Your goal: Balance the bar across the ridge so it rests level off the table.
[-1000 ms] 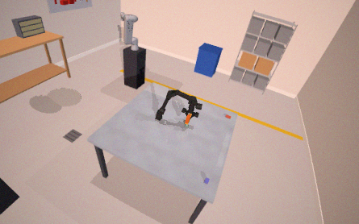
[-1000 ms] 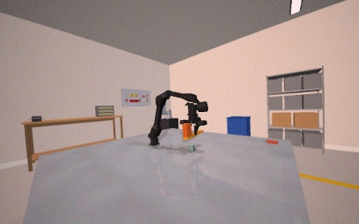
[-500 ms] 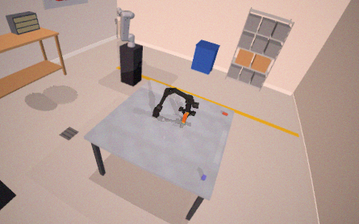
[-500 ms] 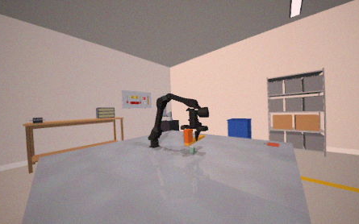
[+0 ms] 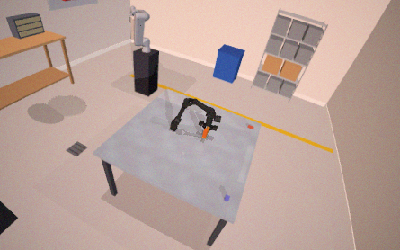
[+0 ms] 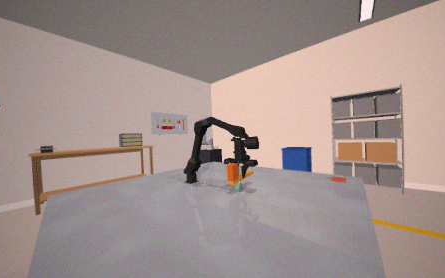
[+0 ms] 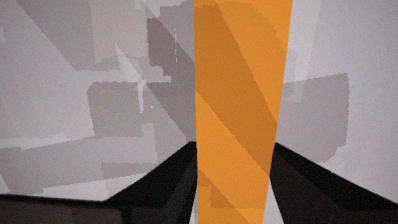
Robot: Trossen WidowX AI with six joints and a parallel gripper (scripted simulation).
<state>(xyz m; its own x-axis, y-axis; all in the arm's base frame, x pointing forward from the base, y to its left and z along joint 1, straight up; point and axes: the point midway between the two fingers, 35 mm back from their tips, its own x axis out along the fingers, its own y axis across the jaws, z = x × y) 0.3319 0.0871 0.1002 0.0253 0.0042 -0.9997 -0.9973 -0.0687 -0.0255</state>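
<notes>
The orange bar (image 6: 240, 179) (image 7: 235, 110) (image 5: 205, 133) carries a darker orange block (image 6: 232, 172) at its near end in the exterior view. My gripper (image 6: 244, 174) (image 7: 232, 150) is shut on the bar, with one finger on each side. The small pale green ridge (image 6: 238, 187) stands on the table right under the bar. The bar is over the ridge's top, but I cannot tell whether they touch. The bar looks about level and clear of the table. The ridge is hidden in the wrist view and not discernible in the top view.
A flat red piece (image 5: 251, 127) (image 6: 338, 179) lies near the table's far right corner. A small purple cube (image 5: 226, 198) lies near the front right corner in the top view. The grey table (image 5: 157, 153) (image 6: 125, 225) bears the arm's base behind the ridge, to its left.
</notes>
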